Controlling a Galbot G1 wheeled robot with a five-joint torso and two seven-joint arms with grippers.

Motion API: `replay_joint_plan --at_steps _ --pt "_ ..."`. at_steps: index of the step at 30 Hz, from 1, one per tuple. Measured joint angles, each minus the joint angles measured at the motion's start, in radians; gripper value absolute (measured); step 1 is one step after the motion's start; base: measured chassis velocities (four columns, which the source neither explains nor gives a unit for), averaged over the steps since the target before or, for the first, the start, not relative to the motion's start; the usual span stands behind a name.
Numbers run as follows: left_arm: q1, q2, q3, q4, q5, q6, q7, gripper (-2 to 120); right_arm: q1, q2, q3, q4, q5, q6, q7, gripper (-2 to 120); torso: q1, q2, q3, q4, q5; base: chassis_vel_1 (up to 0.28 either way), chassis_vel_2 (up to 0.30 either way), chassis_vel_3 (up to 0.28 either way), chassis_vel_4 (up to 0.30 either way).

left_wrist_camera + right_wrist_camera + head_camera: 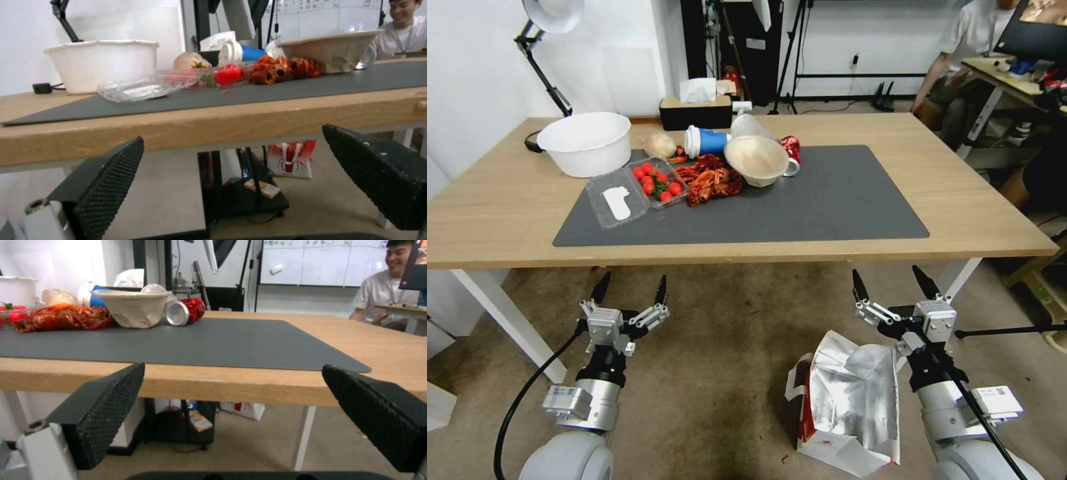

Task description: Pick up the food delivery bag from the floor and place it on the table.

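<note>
Claws first: my left gripper [630,288] hangs wide open just below the table [507,200] edge, holding nothing. My right gripper [892,283] is spread just as wide, empty, above the food delivery bag [850,407] sitting on the floor [720,373].

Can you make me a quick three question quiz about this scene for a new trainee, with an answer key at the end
1. True or false: the food delivery bag already rests on the table.
2. Which gripper is nearer the bag? A) left gripper B) right gripper
3. Fill in: the clear container on the dark mat holds small red ____.

Key:
1. False; it lies on the floor with its foil lining showing.
2. B; both grippers are open, below the table's front edge.
3. Tomatoes.
</note>
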Motion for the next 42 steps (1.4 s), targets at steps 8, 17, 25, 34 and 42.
replay_joint_plan --at_steps 8,17,25,34,42 --pt "0.002 -0.003 0.002 0.002 0.008 -0.004 0.003 100 -0.001 0.004 0.001 -0.005 0.007 0.015 -0.010 100 -0.014 -0.036 -0.022 0.0000 0.0000 0.000 0.000 0.000 0.000" --pt "0.005 -0.005 0.010 0.010 0.013 -0.021 0.000 100 0.001 0.008 0.000 -0.007 0.007 0.015 -0.010 100 -0.030 -0.075 -0.045 0.0000 0.0000 0.000 0.000 0.000 0.000" --pt "0.000 -0.003 0.015 0.014 0.013 -0.022 -0.001 100 -0.002 0.011 0.000 -0.008 0.004 0.016 -0.010 100 -0.042 -0.108 -0.066 0.0000 0.0000 0.000 0.000 0.000 0.000" --pt "0.004 -0.001 0.025 0.015 0.022 -0.025 0.001 100 -0.002 0.017 -0.001 -0.012 -0.001 0.024 -0.010 100 -0.057 -0.146 -0.089 0.0000 0.0000 0.000 0.000 0.000 0.000" --pt "0.009 -0.006 0.029 0.009 0.028 -0.026 0.001 100 0.000 0.013 0.004 -0.012 0.005 0.025 -0.013 100 -0.069 -0.178 -0.110 0.0000 0.0000 0.000 0.000 0.000 0.000"
